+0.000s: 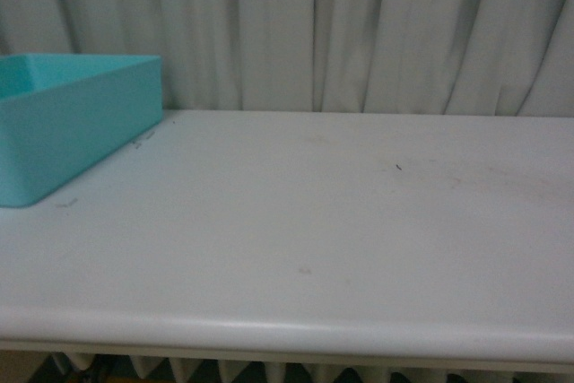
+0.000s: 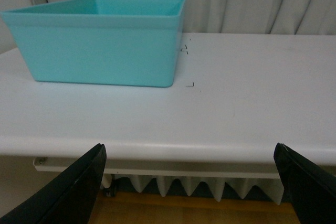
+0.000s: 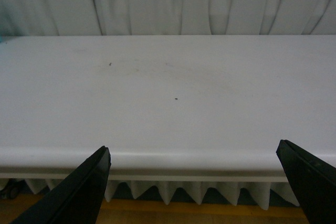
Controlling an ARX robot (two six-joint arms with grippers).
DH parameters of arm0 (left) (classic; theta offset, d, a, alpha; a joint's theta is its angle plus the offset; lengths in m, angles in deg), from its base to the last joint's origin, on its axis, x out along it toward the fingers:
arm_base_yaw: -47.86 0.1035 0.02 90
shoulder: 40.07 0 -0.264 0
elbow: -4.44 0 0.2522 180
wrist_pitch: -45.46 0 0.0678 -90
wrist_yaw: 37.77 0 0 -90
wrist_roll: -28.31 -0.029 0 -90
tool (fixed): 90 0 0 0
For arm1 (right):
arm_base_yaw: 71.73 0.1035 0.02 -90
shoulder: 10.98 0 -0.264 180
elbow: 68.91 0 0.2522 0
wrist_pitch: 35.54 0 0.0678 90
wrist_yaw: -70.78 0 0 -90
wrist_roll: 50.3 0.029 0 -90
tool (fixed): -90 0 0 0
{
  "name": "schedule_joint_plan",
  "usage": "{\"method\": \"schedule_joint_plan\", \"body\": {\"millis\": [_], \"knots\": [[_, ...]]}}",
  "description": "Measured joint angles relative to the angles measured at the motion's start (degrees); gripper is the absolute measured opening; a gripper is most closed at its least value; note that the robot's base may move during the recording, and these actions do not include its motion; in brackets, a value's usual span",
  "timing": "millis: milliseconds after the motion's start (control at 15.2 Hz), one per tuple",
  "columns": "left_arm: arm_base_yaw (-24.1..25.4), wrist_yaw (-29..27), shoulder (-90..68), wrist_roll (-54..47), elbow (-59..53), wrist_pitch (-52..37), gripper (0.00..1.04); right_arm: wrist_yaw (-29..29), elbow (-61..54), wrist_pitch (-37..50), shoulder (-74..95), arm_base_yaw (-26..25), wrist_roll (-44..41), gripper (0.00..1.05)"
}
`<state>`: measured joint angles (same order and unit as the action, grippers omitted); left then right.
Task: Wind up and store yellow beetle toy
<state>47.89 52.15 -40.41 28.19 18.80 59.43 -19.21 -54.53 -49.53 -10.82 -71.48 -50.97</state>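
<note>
Beetle toy: not showing in any view, so its direction, axis and nearer arm cannot be told. Left gripper (image 2: 189,182) and right gripper (image 3: 191,182) are hanging spread apart, empty, off the table's (image 1: 314,221) near edge; teal bin (image 1: 72,123) is sitting far left.

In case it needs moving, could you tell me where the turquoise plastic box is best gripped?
Probably the turquoise rectangular plastic box by its thin right wall, from above: the top is open and the walls stand upright.
</note>
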Motion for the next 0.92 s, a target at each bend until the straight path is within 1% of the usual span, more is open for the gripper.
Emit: {"method": "schedule_joint_plan", "body": {"millis": [921], "knots": [[0.0, 0.1, 0.0, 0.0, 0.0, 0.2, 0.98, 0.0, 0.0, -0.1, 0.0, 0.0, 0.1, 0.98]]}}
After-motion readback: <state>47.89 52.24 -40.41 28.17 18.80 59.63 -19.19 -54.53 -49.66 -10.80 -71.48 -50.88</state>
